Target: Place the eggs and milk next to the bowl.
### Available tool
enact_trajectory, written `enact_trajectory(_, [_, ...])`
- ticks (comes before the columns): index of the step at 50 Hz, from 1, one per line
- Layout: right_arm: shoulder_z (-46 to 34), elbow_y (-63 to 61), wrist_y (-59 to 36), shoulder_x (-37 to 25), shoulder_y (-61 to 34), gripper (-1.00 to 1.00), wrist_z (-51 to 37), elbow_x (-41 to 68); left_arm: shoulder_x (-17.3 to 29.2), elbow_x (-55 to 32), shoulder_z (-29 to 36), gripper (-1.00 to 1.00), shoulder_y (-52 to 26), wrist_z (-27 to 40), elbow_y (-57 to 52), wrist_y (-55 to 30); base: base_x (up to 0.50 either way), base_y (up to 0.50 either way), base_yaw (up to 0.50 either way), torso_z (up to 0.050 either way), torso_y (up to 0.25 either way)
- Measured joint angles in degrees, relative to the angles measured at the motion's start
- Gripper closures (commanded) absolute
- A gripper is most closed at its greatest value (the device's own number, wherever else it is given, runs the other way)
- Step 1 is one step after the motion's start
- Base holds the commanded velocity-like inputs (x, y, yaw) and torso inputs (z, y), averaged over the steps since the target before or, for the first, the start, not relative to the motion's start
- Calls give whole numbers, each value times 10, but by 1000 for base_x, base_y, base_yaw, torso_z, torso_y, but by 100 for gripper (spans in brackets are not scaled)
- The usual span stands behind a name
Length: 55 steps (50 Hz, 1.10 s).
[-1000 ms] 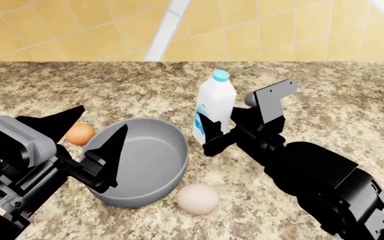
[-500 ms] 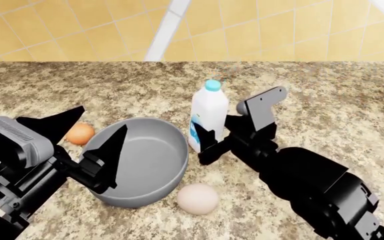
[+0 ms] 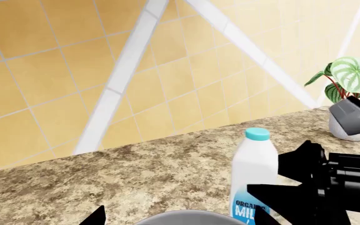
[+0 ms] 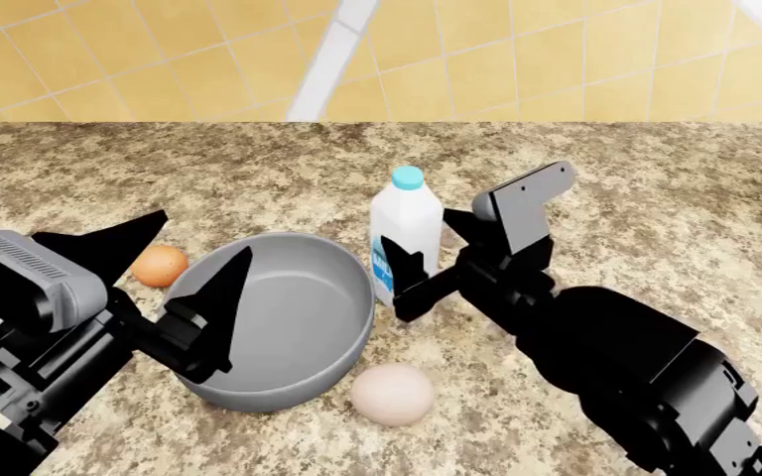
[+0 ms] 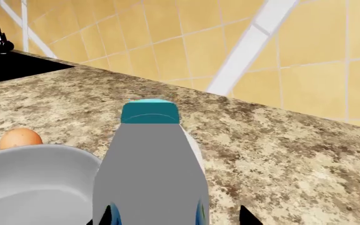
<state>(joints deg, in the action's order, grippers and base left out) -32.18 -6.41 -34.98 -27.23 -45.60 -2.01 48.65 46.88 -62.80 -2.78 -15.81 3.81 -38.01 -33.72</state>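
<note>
The gap between the wide grey bowl (image 4: pixel 275 317) and the white plastic milk jug (image 4: pixel 401 233) is almost closed; open speckled desk (image 4: pixel 673 208) is left beyond.

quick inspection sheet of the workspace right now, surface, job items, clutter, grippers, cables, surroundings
surface: speckled granite counter.
job's things: grey bowl; orange-brown egg beside its far left rim; pale egg at its near right; milk jug upright, close to the bowl's right rim.
clutter: potted plant at the counter's far right.
grippers: right gripper jaws around the milk jug; left gripper open over the bowl's left rim.
cables: nothing seen.
surroundings: yellow tiled wall; dark sink.
</note>
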Motion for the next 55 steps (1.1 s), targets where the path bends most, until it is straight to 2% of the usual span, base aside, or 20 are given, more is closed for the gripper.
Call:
enact_trajectory(21, [9,-75,-25,-21,10,-100,-40,20,3,1,0,-100,4,0,-4,3,0,0,0,0,0])
enact_trajectory(55, [49,-274,-98,-90,62,-100,-197,97,20,-35,-44,-100,49,-3,-42,22,0,0,0,0,0])
